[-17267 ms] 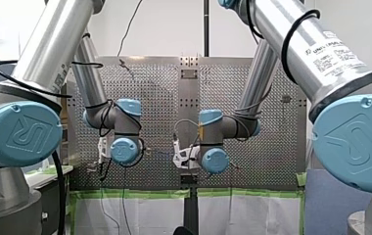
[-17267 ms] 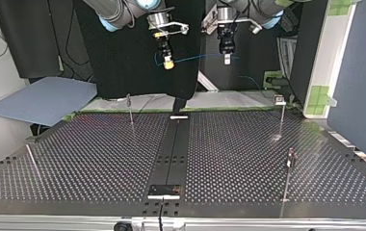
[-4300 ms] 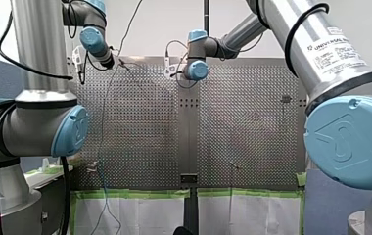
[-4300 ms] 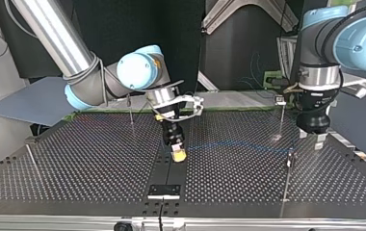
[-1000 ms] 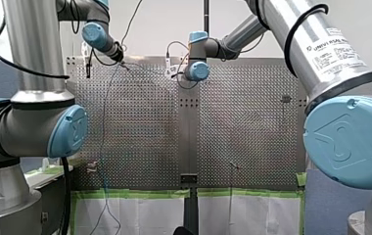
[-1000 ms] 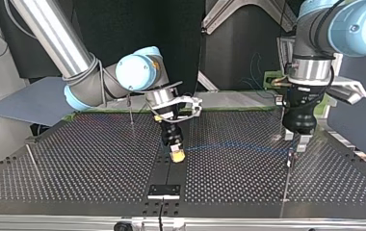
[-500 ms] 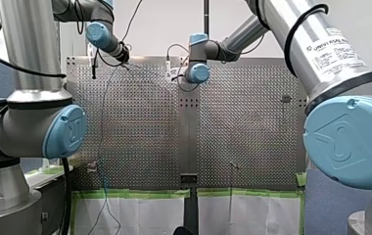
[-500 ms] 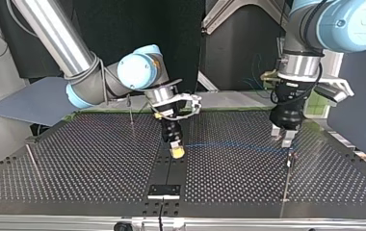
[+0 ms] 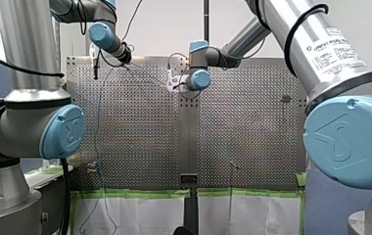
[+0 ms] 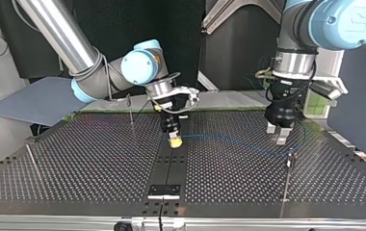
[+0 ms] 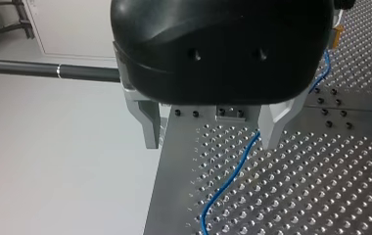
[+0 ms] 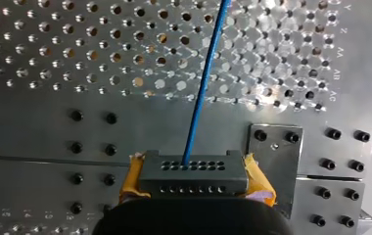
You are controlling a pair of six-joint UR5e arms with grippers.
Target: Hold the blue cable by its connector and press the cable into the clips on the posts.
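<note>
Two yellow pads (image 12: 256, 180) of my right gripper (image 12: 195, 179) are clenched on the cable's connector (image 12: 194, 169), one pad on each short end. The connector is a small grey block, and the face that points away from the gripper carries two rows of tiny holes. The blue cable (image 12: 204, 83) leaves one hole in the upper row, near the block's middle. It is thin, smooth and evenly blue, and runs straight ahead over the perforated table (image 12: 52, 54). Under the connector lies the table's plain middle strip, with a small bolted plate (image 12: 274, 161) just beside it.

In the top view my right gripper (image 10: 175, 140) hangs over that dark middle strip. From there the cable (image 10: 229, 139) stretches in a shallow curve towards my left gripper (image 10: 277, 134), which hangs above the table near the view's right edge.

My left gripper (image 11: 208, 143) is released: its metal fingers (image 11: 150, 122) stand wide apart with nothing between them. It hangs over the table's edge (image 11: 157, 196). The cable (image 11: 228, 181) passes close by one finger and bends across the holes below; I cannot tell whether it touches the finger.

A thin post with a clip (image 10: 290, 156) stands just beyond my left gripper, towards the table's corner. Another post (image 10: 130, 109) stands near the table's edge on the arms' side.
</note>
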